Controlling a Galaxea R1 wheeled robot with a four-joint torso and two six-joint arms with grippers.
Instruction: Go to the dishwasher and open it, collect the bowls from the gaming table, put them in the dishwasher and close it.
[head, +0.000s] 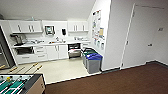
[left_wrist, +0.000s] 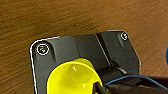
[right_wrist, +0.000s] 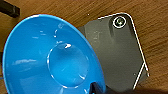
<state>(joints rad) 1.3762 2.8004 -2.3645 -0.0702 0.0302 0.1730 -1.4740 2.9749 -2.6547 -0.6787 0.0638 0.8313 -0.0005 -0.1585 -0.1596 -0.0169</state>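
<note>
1. The robot is facing a small white kitchenette from the dark brown carpet (head: 130, 80). The built-in dishwasher with its steel front (head: 74, 50) is sitting under the white counter (head: 50, 44), near the far corner. Its door is appearing to hang open and down, presumably so that bowls can go straight in.

2. The right wrist view is showing a bright blue round shallow plastic bowl (right_wrist: 51, 56), large and close. A dark finger (right_wrist: 96, 88) is lying on its rim, so I am judging the right pincer to be clamped on that rim, carrying the bowl tilted above the carpet.

3. The left wrist view is showing a bright yellow round plastic bowl (left_wrist: 73, 78) with a dark finger (left_wrist: 100, 87) at its edge. The left pincer is likely gripping it by the rim too, though the pads are hard to make out.

4. A corner of the table-football table with its green field (head: 15, 83) is lying just beside the robot, on its left.

5. The grey bins with blue and green lids (head: 92, 60) are standing beside the dishwasher, narrowing the approach.
</note>
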